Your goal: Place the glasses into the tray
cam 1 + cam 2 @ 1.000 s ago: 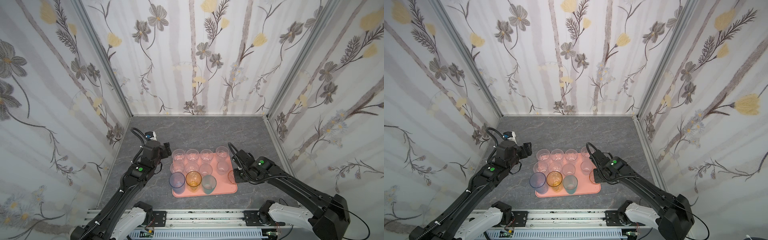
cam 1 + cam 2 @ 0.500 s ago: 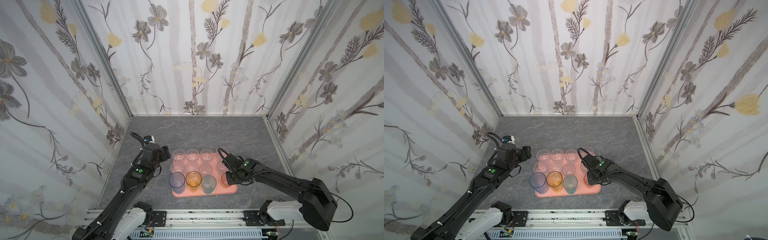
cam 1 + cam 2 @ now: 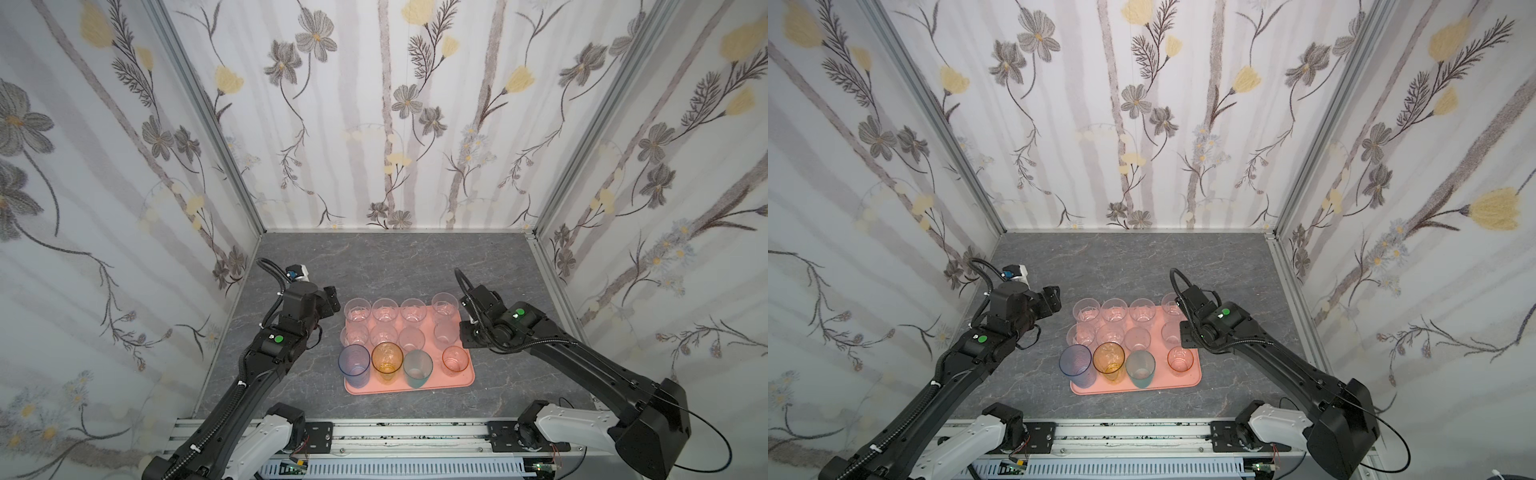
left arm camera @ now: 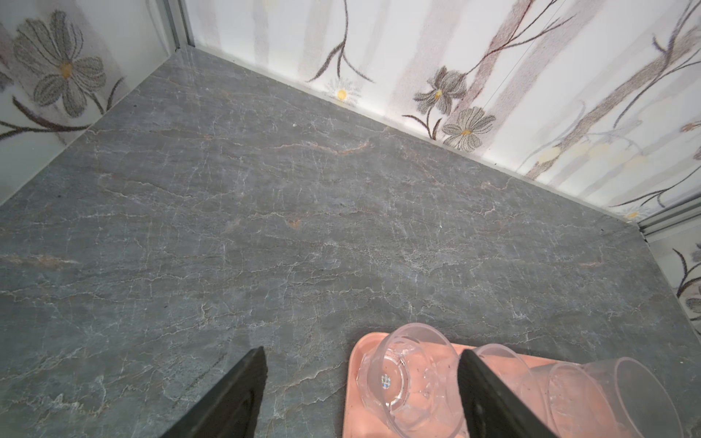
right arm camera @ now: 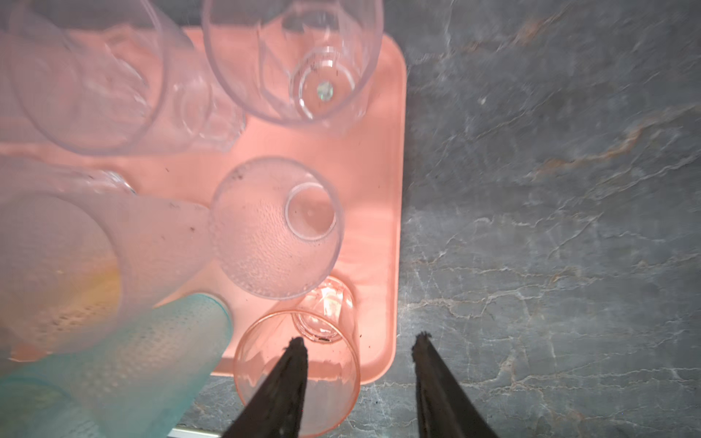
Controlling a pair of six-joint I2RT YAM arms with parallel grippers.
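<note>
Right gripper: fingertips hidden in both top views; released, empty, withdrawn to above tray's right edge since earlier. Pink glass: now standing free. Left gripper: released, empty.

Around me I see a dark grey, stone-veined tabletop closed in on three sides by white walls papered with grey and yellow flowers, silver metal posts at the back corners, and a metal rail along the near edge.
</note>
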